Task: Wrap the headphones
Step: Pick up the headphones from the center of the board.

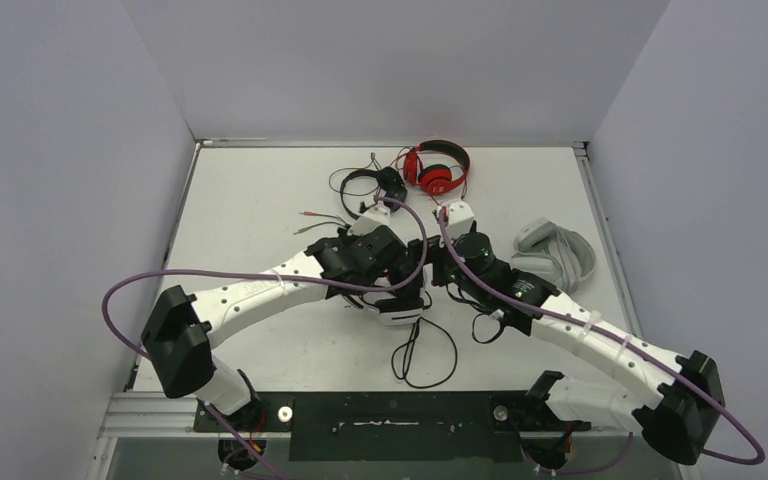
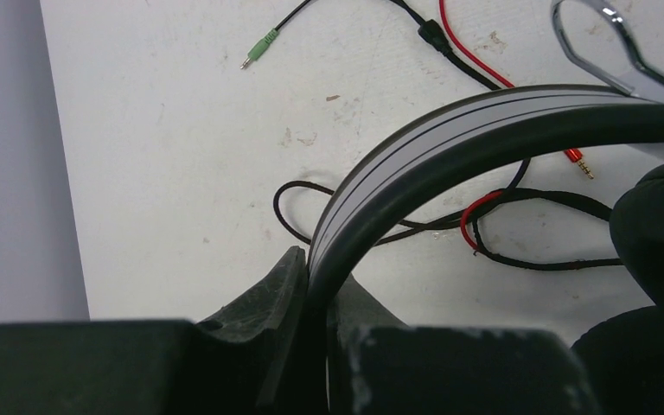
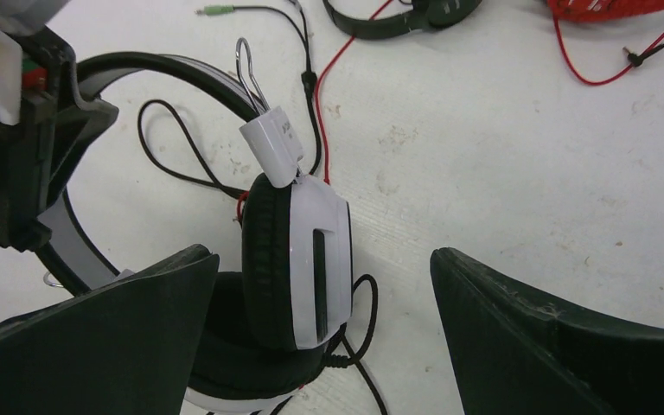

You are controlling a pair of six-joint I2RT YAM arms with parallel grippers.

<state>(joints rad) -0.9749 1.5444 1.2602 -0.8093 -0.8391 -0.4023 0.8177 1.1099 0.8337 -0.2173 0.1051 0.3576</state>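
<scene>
Headphones of four kinds lie on the worktop. The white-and-black headphones sit near its middle, a little toward the near edge, between the two arms. The left gripper is clenched on their headband, and the grey-striped band rises out of the closed jaws in the left wrist view. The right gripper is released, its jaws spread wide on either side of an upright white ear cup. One finger stands well apart from the cup; whether the other touches the pair cannot be told. A black cable loops from this set toward the near edge.

The red headphones lie at the far edge, just right of centre, with the black headphones beside them to the left. The light grey headphones rest near the right edge. A red cable and a green plug trail across the bare surface beyond the headband.
</scene>
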